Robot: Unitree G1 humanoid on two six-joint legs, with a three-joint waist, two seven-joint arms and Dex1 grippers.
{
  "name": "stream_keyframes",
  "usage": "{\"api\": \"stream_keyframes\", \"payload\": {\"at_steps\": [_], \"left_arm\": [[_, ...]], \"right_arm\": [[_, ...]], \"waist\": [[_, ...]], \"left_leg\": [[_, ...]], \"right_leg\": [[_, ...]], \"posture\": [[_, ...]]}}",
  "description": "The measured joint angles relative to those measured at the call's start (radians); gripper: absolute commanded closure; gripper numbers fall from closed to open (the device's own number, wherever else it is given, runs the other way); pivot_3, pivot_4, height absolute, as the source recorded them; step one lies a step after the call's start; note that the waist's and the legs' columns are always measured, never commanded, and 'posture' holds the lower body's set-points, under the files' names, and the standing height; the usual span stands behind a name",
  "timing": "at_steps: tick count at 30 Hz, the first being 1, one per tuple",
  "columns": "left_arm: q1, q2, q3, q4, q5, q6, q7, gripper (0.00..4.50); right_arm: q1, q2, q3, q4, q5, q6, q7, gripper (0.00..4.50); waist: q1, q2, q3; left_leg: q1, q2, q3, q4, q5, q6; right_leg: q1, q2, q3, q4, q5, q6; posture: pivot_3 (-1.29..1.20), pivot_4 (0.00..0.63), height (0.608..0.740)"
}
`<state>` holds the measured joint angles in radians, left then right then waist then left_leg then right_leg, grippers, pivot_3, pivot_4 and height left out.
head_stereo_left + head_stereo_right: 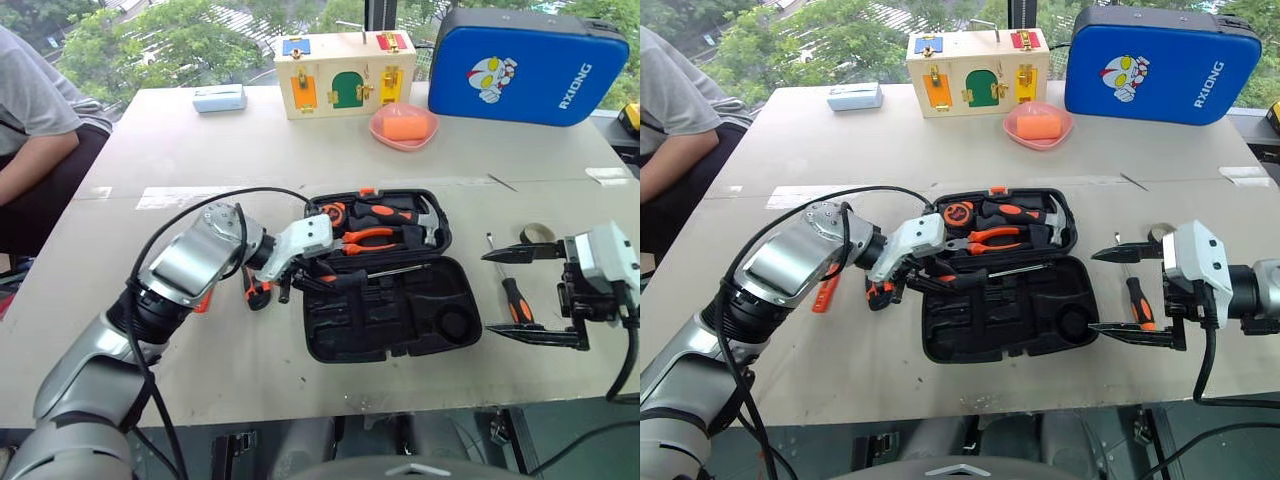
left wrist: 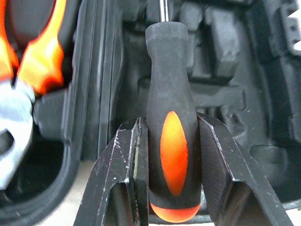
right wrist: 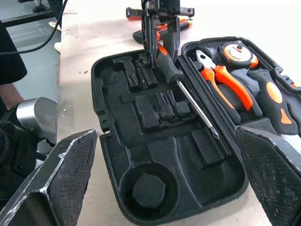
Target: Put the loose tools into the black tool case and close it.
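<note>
While L claw (image 2: 174,155) pinching screwdriver (image 2: 171,117), R claw (image 1: 530,295) spread, beige tabletop (image 1: 300,140) by windows.

Left hand (image 1: 928,278) grips screwdriver (image 1: 985,274) — over open case (image 1: 1005,330).

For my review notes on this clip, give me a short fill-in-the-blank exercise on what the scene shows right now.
1. The left gripper is shut on a ____.
2. The right gripper hangs with its fingers ____.
3. The black tool case lies ____ on the table.
4. In the case's far half, the pliers have ____ handles.

Missing words: screwdriver; open; open; orange
</note>
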<state>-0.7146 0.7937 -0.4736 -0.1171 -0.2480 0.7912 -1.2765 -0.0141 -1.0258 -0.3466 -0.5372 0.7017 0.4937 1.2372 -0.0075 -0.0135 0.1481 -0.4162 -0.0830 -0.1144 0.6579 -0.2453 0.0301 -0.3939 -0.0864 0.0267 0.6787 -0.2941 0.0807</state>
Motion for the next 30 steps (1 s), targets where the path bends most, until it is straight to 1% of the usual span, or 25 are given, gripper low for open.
{"api": "stream_keyframes", "payload": {"at_steps": [7, 9, 10, 12, 13, 14, 15, 21, 24, 27, 29, 30], "left_arm": [[-0.008, -0.047, -0.011, 0.045, 0.044, -0.052, 0.01, 3.42], [-0.014, -0.058, -0.015, 0.056, 0.052, -0.056, 0.006, 2.4], [-0.018, -0.064, -0.019, 0.059, 0.052, -0.062, -0.005, 2.09], [-0.021, -0.075, -0.028, 0.058, 0.051, -0.07, -0.017, 1.13], [-0.023, -0.078, -0.029, 0.057, 0.05, -0.069, -0.022, 0.9], [-0.029, -0.078, -0.029, 0.054, 0.046, -0.059, -0.031, 0.3], [-0.034, -0.077, -0.029, 0.05, 0.042, -0.049, -0.037, 0.09], [-0.099, -0.06, 0.026, 0.032, 0.008, 0.028, -0.045, 0.09], [-0.116, -0.065, 0.037, 0.024, 0.01, 0.023, -0.032, 0.09], [-0.115, -0.086, 0.036, 0.033, 0.011, 0.001, -0.025, 0.81], [-0.115, -0.092, 0.036, 0.037, 0.01, -0.014, -0.029, 1.62], [-0.115, -0.093, 0.036, 0.04, 0.011, -0.025, -0.031, 2.18]], "right_arm": [[0.009, 0.012, -0.016, -0.016, 0.014, 0.008, -0.037, 0.0], [0.01, 0.013, -0.017, -0.017, 0.017, 0.009, -0.046, 0.0], [0.012, 0.013, -0.019, -0.017, 0.018, 0.009, -0.048, 0.0], [0.02, 0.013, -0.023, -0.017, 0.021, 0.009, -0.05, 0.0], [0.026, 0.013, -0.025, -0.018, 0.022, 0.009, -0.05, 0.0], [0.035, 0.013, -0.026, -0.021, 0.023, 0.008, -0.05, 0.0], [0.038, 0.013, -0.026, -0.024, 0.023, 0.008, -0.05, 0.0], [0.049, 0.014, -0.035, -0.033, 0.033, 0.008, -0.058, 0.0], [0.049, 0.014, -0.038, -0.033, 0.035, 0.008, -0.065, 0.0], [0.048, 0.014, -0.038, -0.033, 0.037, 0.008, -0.067, 0.0], [0.048, 0.014, -0.038, -0.032, 0.038, 0.008, -0.067, 0.0], [0.048, 0.014, -0.038, -0.032, 0.038, 0.008, -0.067, 0.0]], "waist": [[0.003, 0.0, 0.0], [0.006, 0.0, 0.0], [0.007, 0.0, 0.0], [0.014, 0.0, 0.0], [0.019, 0.0, 0.0], [0.023, 0.0, 0.0], [0.024, 0.0, 0.0], [0.021, 0.0, 0.001], [0.021, 0.0, 0.001], [0.021, 0.0, 0.001], [0.021, 0.0, 0.001], [0.02, 0.0, 0.001]], "left_leg": [[0.0, 0.0, -0.001, 0.002, 0.0, 0.0], [0.0, 0.0, -0.002, 0.003, 0.0, 0.0], [0.0, 0.0, -0.002, 0.004, 0.0, 0.0], [0.0, 0.0, -0.004, 0.006, 0.0, 0.0], [0.0, 0.0, -0.004, 0.007, 0.0, 0.0], [0.0, 0.0, -0.006, 0.008, -0.001, 0.001], [0.0, 0.0, -0.007, 0.009, -0.001, 0.002], [0.0, -0.001, -0.008, 0.01, -0.001, 0.001], [0.0, -0.001, -0.008, 0.009, 0.0, 0.0], [0.0, -0.001, -0.008, 0.009, 0.0, 0.0], [0.0, -0.001, -0.008, 0.009, 0.0, 0.0], [0.0, -0.001, -0.008, 0.009, 0.0, 0.0]], "right_leg": [[0.002, 0.0, -0.001, 0.0, 0.0, 0.0], [0.002, 0.0, -0.002, 0.0, 0.0, 0.0], [0.003, 0.0, -0.002, 0.0, 0.0, 0.0], [0.005, 0.0, -0.004, 0.0, 0.0, 0.0], [0.005, 0.0, -0.004, 0.0, 0.0, 0.0], [0.006, 0.0, -0.005, 0.0, 0.0, 0.0], [0.007, 0.0, -0.006, 0.001, 0.0, 0.0], [0.008, 0.0, -0.008, 0.0, 0.0, 0.0], [0.008, 0.0, -0.008, -0.001, 0.0, 0.0], [0.008, 0.0, -0.008, -0.001, 0.0, 0.0], [0.008, 0.0, -0.008, -0.001, 0.0, 0.0], [0.008, 0.0, -0.008, -0.001, 0.0, 0.0]], "posture": [[0.0, 0.15, 0.735], [0.0, 0.15, 0.735], [0.0, 0.15, 0.735], [0.0, 0.15, 0.735], [0.0, 0.15, 0.735], [0.0, 0.15, 0.735], [0.0, 0.15, 0.735], [0.0, 0.15, 0.735], [0.0, 0.15, 0.735], [0.0, 0.15, 0.735], [0.0, 0.15, 0.735], [0.0, 0.15, 0.735]]}}
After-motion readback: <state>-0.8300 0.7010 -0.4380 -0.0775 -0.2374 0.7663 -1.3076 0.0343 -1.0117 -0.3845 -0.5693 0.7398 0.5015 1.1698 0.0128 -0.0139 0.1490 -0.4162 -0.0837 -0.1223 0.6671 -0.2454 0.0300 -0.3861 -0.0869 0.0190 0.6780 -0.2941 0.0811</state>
